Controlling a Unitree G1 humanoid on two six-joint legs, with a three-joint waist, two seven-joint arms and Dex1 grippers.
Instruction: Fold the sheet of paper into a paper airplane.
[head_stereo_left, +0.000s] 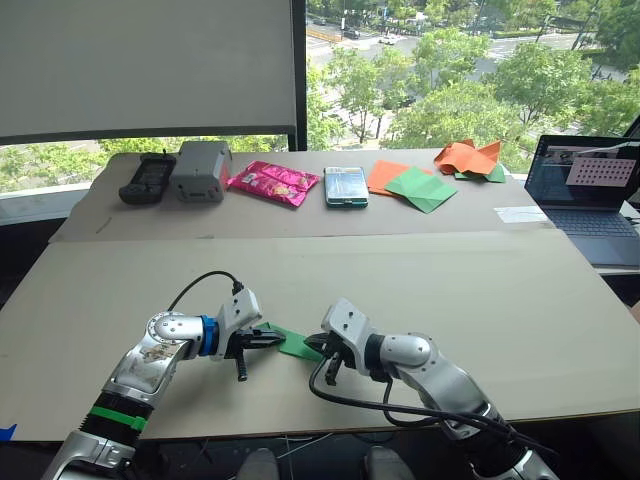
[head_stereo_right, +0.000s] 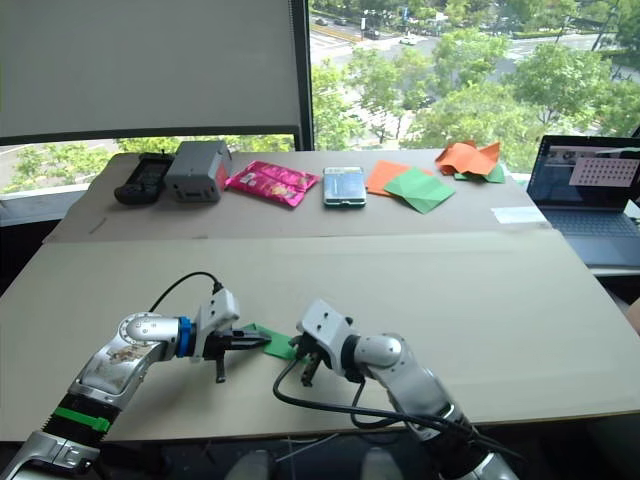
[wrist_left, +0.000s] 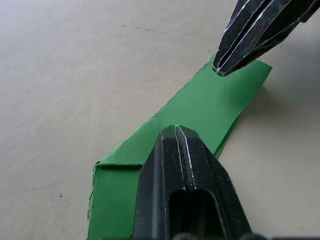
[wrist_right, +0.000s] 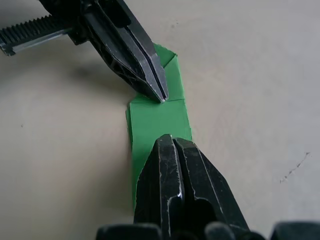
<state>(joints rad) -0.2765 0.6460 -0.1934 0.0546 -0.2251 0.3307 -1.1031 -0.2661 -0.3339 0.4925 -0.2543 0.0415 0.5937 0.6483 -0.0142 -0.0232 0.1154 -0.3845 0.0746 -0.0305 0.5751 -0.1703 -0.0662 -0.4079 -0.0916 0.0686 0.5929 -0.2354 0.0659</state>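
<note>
The sheet of paper is bright green, folded into a narrow creased strip, and lies flat on the near part of the table. My left gripper is shut, its tip pressing down on the strip's left part. From the other side, my right gripper is also shut, with its tip resting on the strip's right end. The two tips sit close together on the paper, and neither has paper between its fingers. A folded corner shows in the right wrist view beyond the left gripper's tip.
Along the table's far side lie a black controller, a grey box, a pink packet, a small flat box with a silvery-blue top, overlapping orange and duller green sheets and a crumpled orange-and-green heap. A laptop stands at the right.
</note>
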